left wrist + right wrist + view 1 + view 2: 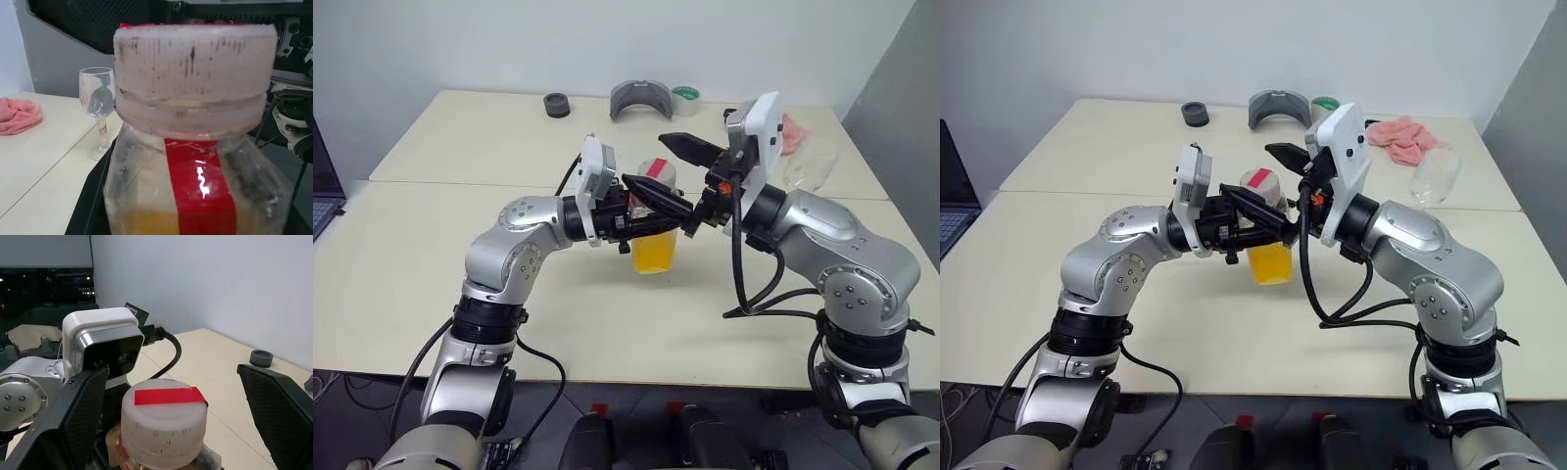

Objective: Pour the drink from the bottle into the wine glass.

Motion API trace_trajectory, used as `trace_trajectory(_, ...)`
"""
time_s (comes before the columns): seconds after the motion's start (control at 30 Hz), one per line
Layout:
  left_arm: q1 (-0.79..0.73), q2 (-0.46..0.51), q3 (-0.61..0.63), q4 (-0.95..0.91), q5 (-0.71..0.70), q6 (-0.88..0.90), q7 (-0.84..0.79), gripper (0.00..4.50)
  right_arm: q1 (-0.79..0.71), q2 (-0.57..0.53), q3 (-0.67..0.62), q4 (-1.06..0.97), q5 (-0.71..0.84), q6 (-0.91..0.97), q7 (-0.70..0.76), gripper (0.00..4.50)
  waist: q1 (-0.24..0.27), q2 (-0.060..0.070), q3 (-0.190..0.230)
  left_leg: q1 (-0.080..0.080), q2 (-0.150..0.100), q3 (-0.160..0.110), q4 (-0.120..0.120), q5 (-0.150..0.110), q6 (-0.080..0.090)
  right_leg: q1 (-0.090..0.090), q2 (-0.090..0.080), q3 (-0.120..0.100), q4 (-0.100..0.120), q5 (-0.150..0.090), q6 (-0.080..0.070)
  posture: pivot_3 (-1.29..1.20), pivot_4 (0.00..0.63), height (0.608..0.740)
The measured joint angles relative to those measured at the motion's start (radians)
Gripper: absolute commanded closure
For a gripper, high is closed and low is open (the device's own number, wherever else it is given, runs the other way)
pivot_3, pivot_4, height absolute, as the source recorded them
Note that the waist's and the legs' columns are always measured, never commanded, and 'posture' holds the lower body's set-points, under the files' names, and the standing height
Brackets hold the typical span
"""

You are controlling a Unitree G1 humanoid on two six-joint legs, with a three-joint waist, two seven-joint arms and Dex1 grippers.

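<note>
**Bottle held, cap still on**

Left gripper (1268, 217) clamped on the bottle (656, 220), held upright above the table (460, 245). Drink (656, 253) fills its lower part. Right gripper (176, 396) jaws spread wide, one finger on each side of the white cap (164, 423), not touching. Wine glass (1435, 176) stands well beyond the right gripper, near a pink cloth (1400, 132).

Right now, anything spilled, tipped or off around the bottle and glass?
No spill or tipping shows. The small clear plastic bottle of orange drink is upright in the left gripper, white cap still on. The open right gripper straddles that cap. The clear stemmed wine glass stands upright beside a pink cloth.
</note>
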Motion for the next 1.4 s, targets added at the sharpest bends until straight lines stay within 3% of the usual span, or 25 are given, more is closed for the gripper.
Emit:
trace_trajectory(0.57,0.000,0.001,0.000,0.000,0.001,0.002,0.017,2.60,0.005,-0.103,-0.009,0.031,-0.020,-0.004,0.088,0.03,0.000,0.000,0.000,0.000,0.000,0.000,0.000,0.000,0.000,0.000,0.000,0.000,0.000,0.000,0.000,0.00,0.150,0.740)
trace_trajectory(1.0,0.000,0.002,0.001,0.015,0.002,0.003,0.018,2.60,0.071,-0.195,-0.089,0.003,0.041,-0.002,0.117,0.03,0.001,0.000,0.000,0.000,0.000,0.000,0.000,0.000,0.000,0.000,0.000,0.000,0.000,0.000,0.000,0.00,0.150,0.740)
trace_trajectory(1.4,-0.009,0.002,0.001,0.015,0.002,0.002,0.012,2.60,0.080,-0.220,-0.097,0.022,0.032,-0.013,0.120,0.03,0.001,0.000,0.000,0.000,0.000,0.000,0.000,0.000,0.000,0.000,0.000,0.001,0.000,0.000,0.000,0.00,0.150,0.740)
